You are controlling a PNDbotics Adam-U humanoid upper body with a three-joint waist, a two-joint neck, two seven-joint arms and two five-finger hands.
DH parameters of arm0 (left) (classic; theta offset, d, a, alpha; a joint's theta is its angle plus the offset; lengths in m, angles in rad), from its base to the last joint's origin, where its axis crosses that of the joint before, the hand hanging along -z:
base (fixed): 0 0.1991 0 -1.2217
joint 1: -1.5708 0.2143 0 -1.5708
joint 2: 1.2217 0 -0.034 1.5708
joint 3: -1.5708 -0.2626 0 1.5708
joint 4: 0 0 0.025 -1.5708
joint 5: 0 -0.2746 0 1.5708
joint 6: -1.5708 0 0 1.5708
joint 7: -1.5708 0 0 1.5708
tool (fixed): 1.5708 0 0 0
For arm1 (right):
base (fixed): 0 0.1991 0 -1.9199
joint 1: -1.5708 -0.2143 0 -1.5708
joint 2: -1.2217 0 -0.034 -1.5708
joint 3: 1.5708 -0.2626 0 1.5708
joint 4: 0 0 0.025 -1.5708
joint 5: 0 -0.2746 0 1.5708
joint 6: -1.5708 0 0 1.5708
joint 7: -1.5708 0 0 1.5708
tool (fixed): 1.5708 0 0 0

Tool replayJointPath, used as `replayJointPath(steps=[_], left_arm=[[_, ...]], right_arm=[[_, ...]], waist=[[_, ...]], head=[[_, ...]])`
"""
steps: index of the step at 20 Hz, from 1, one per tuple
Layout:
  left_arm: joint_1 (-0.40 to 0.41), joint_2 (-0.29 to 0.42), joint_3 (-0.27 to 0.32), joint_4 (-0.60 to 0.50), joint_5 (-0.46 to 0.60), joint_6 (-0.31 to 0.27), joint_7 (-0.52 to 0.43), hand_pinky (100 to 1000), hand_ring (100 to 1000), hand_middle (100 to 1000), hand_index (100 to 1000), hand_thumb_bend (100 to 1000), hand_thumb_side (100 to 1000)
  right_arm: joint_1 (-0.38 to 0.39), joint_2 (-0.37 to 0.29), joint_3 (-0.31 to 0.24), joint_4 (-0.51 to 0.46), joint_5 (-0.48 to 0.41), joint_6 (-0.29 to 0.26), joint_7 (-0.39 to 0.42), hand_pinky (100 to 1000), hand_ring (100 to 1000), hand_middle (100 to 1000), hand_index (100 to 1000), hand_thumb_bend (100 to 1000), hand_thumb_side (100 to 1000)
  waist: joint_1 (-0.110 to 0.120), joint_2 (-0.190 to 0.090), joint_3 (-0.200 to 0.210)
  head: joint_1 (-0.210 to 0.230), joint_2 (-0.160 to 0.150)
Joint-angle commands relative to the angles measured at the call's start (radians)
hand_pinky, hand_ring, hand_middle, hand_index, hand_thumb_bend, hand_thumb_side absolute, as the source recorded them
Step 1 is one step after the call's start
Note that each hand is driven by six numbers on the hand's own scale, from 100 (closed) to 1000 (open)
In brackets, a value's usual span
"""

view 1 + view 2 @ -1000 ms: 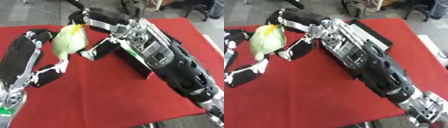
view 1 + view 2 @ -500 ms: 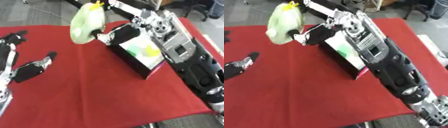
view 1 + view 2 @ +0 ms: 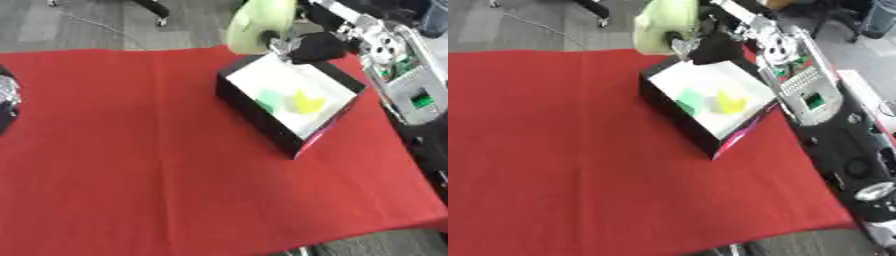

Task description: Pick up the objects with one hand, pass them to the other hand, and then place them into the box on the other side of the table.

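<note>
A pale green rounded object [image 3: 255, 26] hangs over the far corner of the black box [image 3: 254, 112], with my right hand [image 3: 317, 46] shut on its lower right side. The box has a white inside and sits tilted on the right half of the red cloth [image 3: 131, 150]. A green piece [image 3: 271, 98] and a yellow piece [image 3: 306, 101] lie in it. My right arm [image 3: 798, 85] comes in from the right, along the box's far side. Only a sliver of my left hand [image 3: 5, 92] shows at the left edge, and its fingers are hidden.
The red cloth covers the table, with its front edge [image 3: 262, 247] near the bottom and its right edge just past the box. Grey floor and chair legs [image 3: 157, 10] lie beyond the far edge.
My right hand has carried the pale green object rightwards from above the left hand to over the box's far corner. The left arm has drawn back to the left edge. The view stayed still.
</note>
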Motion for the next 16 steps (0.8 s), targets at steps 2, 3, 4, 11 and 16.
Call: replayJointPath(steps=[2,3,4,11,16], left_arm=[[0.009,0.002,0.061,-0.047,0.069,-0.032,0.071,615,602,576,813,100,799],[0.012,-0.002,0.065,-0.047,0.086,-0.04,0.088,616,604,579,813,100,797],[0.014,-0.006,0.067,-0.045,0.102,-0.049,0.104,617,606,581,810,100,791],[0.017,-0.005,0.048,-0.026,0.218,-0.119,0.22,620,604,580,809,100,783],[0.018,0.002,0.025,-0.006,0.271,-0.15,0.3,622,606,582,811,100,777]], right_arm=[[0.025,-0.068,-0.071,0.092,0.063,0.015,-0.071,901,1000,387,576,100,193],[0.031,-0.07,-0.063,0.118,0.079,0.01,-0.087,909,1000,412,601,100,182],[0.036,-0.07,-0.051,0.143,0.095,0.0,-0.103,925,1000,450,637,100,173],[0.031,-0.062,0.002,0.262,0.154,-0.109,-0.065,998,1000,737,852,100,115],[0.038,-0.07,0.006,0.273,0.194,-0.191,0.014,1000,1000,886,999,100,537]], waist=[[0.005,-0.012,0.0],[0.005,-0.012,0.001],[0.006,-0.012,0.002],[0.008,-0.009,0.009],[0.007,-0.008,0.01]], head=[[0.002,-0.021],[-0.001,-0.023],[-0.006,-0.025],[-0.099,-0.038],[-0.145,-0.042]])
